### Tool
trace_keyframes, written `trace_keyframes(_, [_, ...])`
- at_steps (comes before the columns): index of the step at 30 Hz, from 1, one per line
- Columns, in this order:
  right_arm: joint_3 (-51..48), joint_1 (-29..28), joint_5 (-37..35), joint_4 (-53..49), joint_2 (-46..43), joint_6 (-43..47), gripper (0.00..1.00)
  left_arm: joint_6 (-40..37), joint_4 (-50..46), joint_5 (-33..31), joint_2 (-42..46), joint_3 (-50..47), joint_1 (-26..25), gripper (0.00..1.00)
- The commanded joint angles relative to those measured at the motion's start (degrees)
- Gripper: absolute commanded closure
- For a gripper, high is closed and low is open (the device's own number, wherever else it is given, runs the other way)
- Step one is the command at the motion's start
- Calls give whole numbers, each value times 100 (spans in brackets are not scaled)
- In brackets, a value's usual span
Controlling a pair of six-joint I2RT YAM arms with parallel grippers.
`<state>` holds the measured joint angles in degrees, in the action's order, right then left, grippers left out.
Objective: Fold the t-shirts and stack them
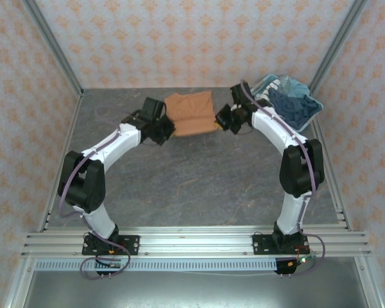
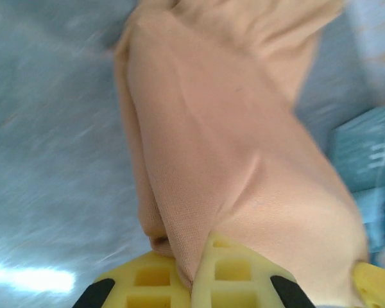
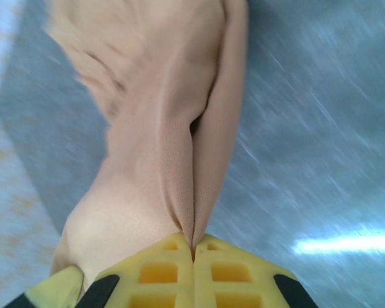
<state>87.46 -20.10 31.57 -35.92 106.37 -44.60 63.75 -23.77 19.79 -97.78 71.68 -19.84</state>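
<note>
**Grey worktop (image 1: 199,173) and papered walls (image 1: 179,38) around an orange-tan t-shirt (image 1: 191,110)**

Mottled grey stone-look covering runs across the whole worktop, and we see it boxed in on three sides by pale walls printed with small orange motifs. Slanting metal frame posts (image 1: 51,45) stand at the corners. Silver rails (image 1: 192,242) cross the near edge, where both arm bases are bolted.

We find the orange-tan t-shirt at the far middle of the worktop, between the two arms, showing plain tan cloth. The left pincer (image 1: 171,131) meets its near left corner and the right pincer (image 1: 219,120) its near right corner.

From the left wrist, the left pincer (image 2: 191,277) has its yellow fingers pressed together on a fold of the tan cloth, which drapes away over blurred grey. From the right wrist, the right pincer (image 3: 193,256) is likewise pressed together, pinching a crease of the same shirt.

At the far right corner sits a light-blue basket (image 1: 312,110), tilted against the wall, with a dark blue t-shirt (image 1: 289,102) heaped inside.
</note>
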Motion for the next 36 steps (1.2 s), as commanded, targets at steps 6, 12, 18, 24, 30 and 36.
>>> trace_keyframes(6, [-2568, -439, 173, -363, -1400, 37, 100, -2, -600, 375, 920, -1940, -703, 100])
trace_keyframes(12, [-3437, -653, 708, -1158, -2262, 197, 100, 75, -1305, 524, 1770, -2569, -1366, 100])
trace_keyframes(18, [-3069, -648, 1136, -2125, -2776, 328, 100, 248, -2018, 609, 2649, -2321, -1671, 100])
trace_keyframes(24, [-2398, -525, 887, -2375, -3156, -374, 100, 519, -2753, 100, 2913, -1400, -1661, 100])
trace_keyframes(30, [-1706, -315, 945, -2220, -2902, -1031, 100, 586, -3009, -229, 2527, -392, -1452, 100])
trace_keyframes(36, [-867, -29, 792, -1912, -2202, -1315, 100, 355, -3526, -94, 1677, 635, -768, 99])
